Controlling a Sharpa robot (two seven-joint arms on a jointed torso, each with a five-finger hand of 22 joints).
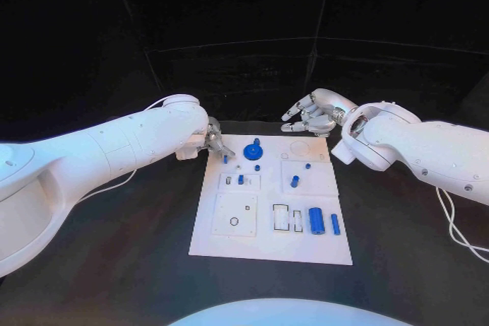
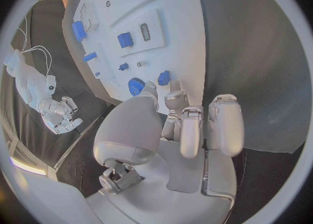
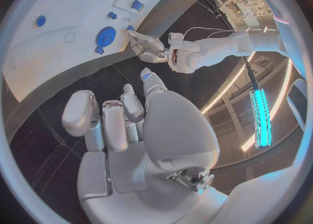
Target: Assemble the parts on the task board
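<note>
Left hand [image 1: 211, 143] fingers at task board [image 1: 267, 248] edge (holding nothing), right hand [image 1: 314, 114] loosely curled

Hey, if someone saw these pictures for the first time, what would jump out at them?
The white task board in the middle of the black table, dotted with small blue parts such as the blue gear near its far edge. Next, the left hand at the board's far left corner and the right hand hovering beyond its far right corner.
</note>
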